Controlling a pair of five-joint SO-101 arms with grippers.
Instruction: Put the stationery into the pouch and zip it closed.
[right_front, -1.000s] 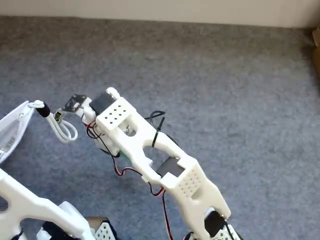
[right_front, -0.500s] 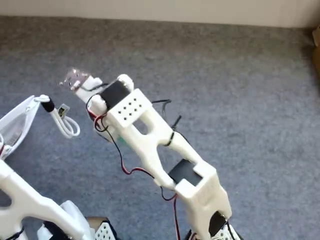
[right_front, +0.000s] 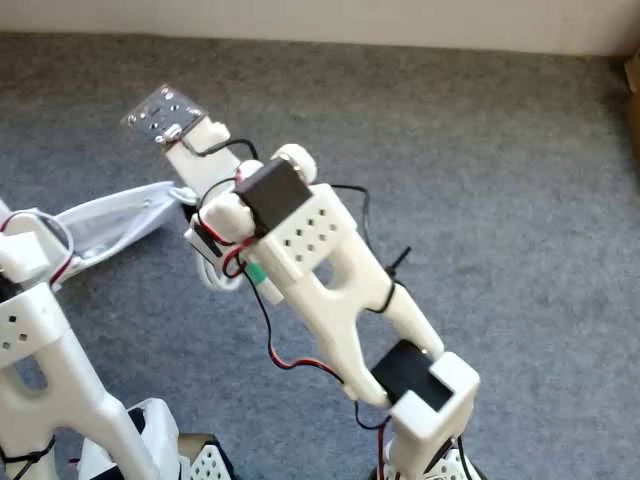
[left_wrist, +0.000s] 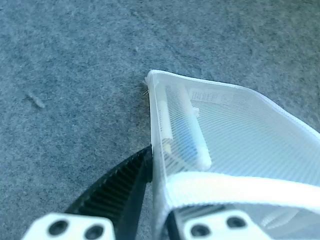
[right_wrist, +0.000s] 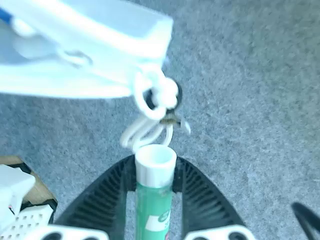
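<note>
While our right gripper (right_wrist: 155, 162) clamps a green, white-capped glue stick (right_wrist: 153, 200), we cannot read its label (right_wrist: 158, 220); just beyond is the mesh pouch (right_wrist: 85, 45) with its white cord pull (right_wrist: 150, 127). Our left gripper (left_wrist: 159, 172) pinches the pouch's edge, pens (left_wrist: 192, 132) inside, grey carpet (left_wrist: 75, 60) behind.

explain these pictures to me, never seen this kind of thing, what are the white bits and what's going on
These are two white robot arms side by side on a grey carpeted surface. The wide picture looks down from a fixed camera above; the other two come from cameras on each arm's wrist. The left arm pinches the edge of a mesh pouch in its jaws; what look like white pens lie inside. The right arm holds a green tube with a white cap in its jaws, near the pouch's white cord loop.
</note>
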